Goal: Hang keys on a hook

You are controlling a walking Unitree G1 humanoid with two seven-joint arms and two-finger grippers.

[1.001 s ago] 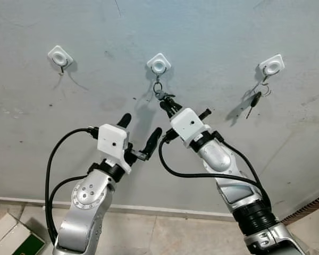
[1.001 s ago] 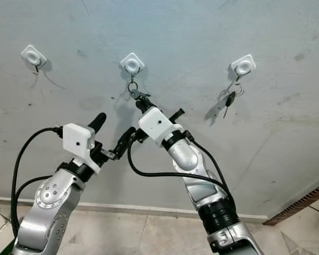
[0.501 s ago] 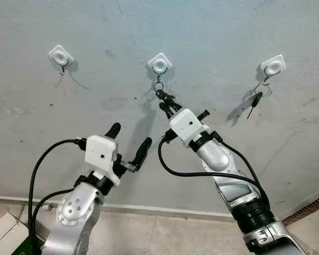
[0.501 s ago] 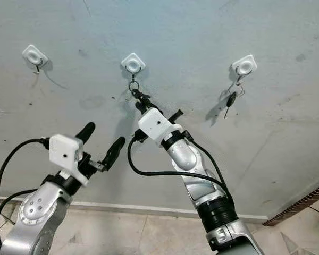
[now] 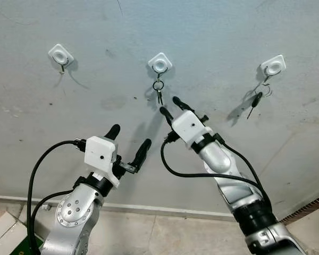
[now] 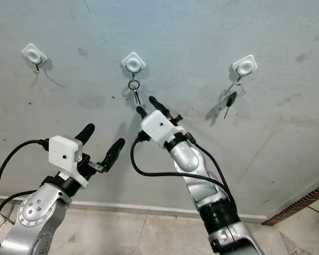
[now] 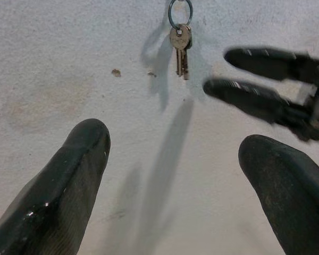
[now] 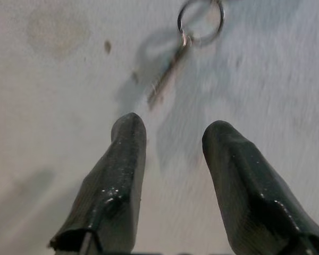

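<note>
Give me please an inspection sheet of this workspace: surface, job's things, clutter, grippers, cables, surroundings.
Surface: grey wall, stained and scuffed, with three white hooks.
Job's things: keys hang on a ring from the middle hook, free of both grippers. A dark-headed key hangs from the right hook. The left hook carries nothing.
Clutter: nothing seen on the wall.
Grippers: right gripper just below the hanging keys, jaws open, holding nothing. Left gripper lower and to the left, jaws open, holding nothing.
Cables: a black cable loops from the right wrist; another from the left wrist.
Surroundings: tiled floor below, a box at lower left.
</note>
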